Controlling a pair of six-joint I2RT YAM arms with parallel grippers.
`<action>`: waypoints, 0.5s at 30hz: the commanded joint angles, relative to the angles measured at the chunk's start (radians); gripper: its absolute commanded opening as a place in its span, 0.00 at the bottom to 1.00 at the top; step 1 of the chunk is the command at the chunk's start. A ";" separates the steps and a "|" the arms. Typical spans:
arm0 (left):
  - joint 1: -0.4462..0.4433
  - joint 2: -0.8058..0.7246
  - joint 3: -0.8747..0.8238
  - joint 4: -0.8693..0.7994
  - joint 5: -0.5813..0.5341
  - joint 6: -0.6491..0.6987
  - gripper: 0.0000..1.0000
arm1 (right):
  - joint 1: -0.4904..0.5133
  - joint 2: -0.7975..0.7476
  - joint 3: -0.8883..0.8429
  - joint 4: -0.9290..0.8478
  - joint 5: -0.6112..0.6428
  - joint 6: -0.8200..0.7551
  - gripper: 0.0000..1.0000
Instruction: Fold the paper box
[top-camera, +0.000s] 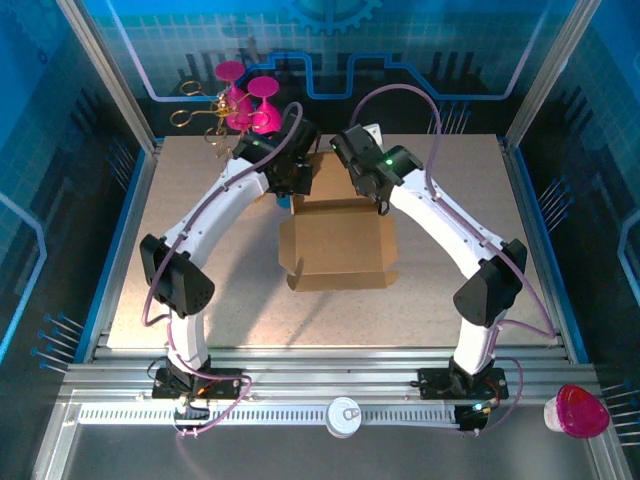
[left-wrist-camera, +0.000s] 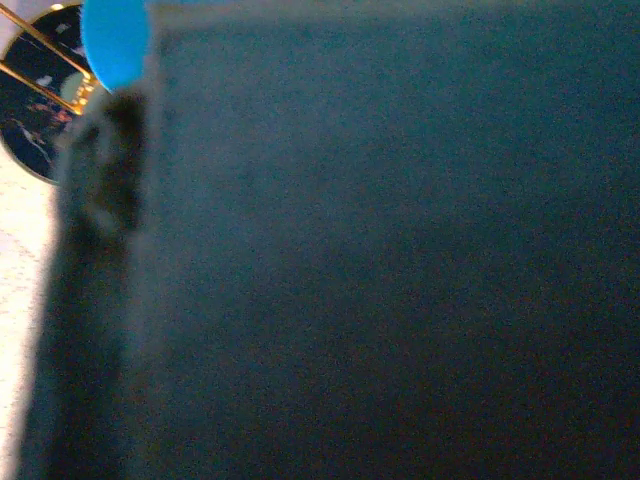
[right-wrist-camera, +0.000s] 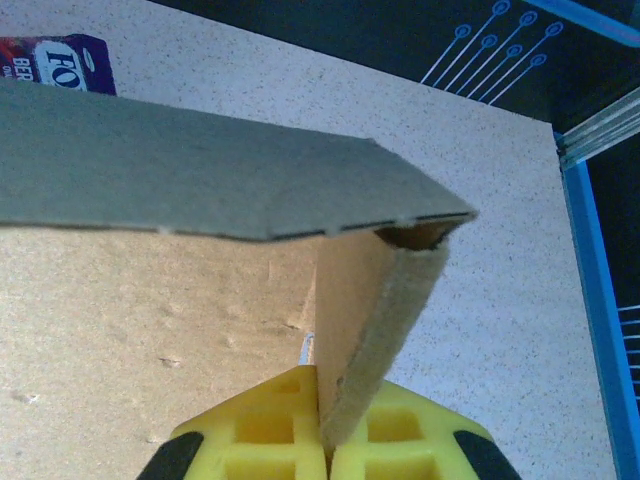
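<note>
**Left gripper** (top-camera: 288, 188): from above, it sits at the box's 11 o'clock corner. Jaws all but closed. Its wrist camera is up against a dark, blurred panel, so I cannot tell whether any cardboard is between them. Risk: if it grips nothing, the left side is free. A pull from the other arm would then drag or swing the whole box instead of bending a crease.

**Box** (top-camera: 335, 250): centre of the table (top-camera: 200, 270), partly formed, its far edge under both wrists. I judge it light and unanchored, so it would slide easily on that smooth top.

**Right gripper** (right-wrist-camera: 325, 432): at the box's 1 o'clock corner. Jaws closed on the edge of a side flap (right-wrist-camera: 365, 330), which stands on edge between them. A top flap (right-wrist-camera: 200, 170) overhangs it at 12 o'clock.

Risks here:
- The pinch takes only the very edge, so the cardboard could slip out under a turn.
- A twist off the score line would buckle the panel rather than fold it.
- The top flap could catch the held one.

The purple packet (right-wrist-camera: 55, 60) lies at 10 o'clock beyond the box, near enough for a shoved box to hit it.
</note>
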 joint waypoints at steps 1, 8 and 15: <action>-0.018 -0.011 -0.016 0.024 -0.147 0.007 0.00 | 0.008 0.012 0.023 -0.081 0.017 0.002 0.00; 0.001 -0.047 -0.095 0.094 -0.009 -0.018 0.17 | 0.006 0.002 0.004 -0.062 -0.018 -0.004 0.00; 0.034 -0.083 -0.190 0.170 0.135 -0.029 0.24 | -0.005 -0.011 -0.004 -0.055 -0.093 -0.007 0.00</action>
